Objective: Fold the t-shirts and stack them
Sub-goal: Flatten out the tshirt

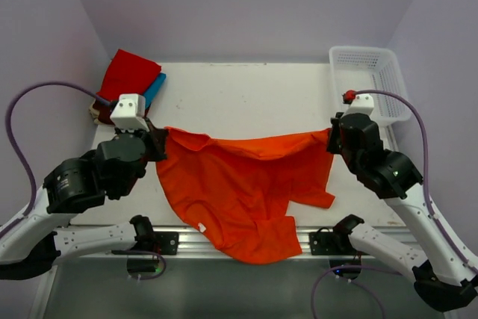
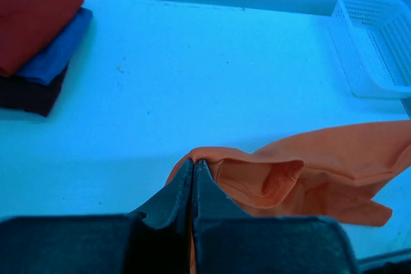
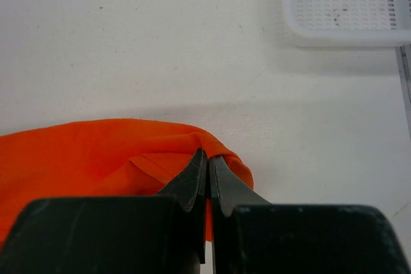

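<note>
The orange t-shirt [image 1: 246, 184] hangs stretched between both grippers, its lower part draping over the table's near edge. My left gripper [image 1: 163, 142] is shut on its left corner, seen in the left wrist view [image 2: 194, 162] with the orange cloth [image 2: 308, 171] trailing right. My right gripper [image 1: 331, 137] is shut on its right corner, seen in the right wrist view [image 3: 208, 156] with the cloth [image 3: 83, 158] to the left. A folded stack sits at the back left: red t-shirt [image 1: 128, 74] on top, turquoise-blue t-shirt [image 1: 154, 89] beneath, dark maroon t-shirt [image 2: 26, 94] at the bottom.
A white mesh basket [image 1: 368, 82] stands at the back right corner; it also shows in the left wrist view [image 2: 376, 43] and in the right wrist view [image 3: 340, 4]. The white table [image 1: 246, 95] lies between the stack and the basket.
</note>
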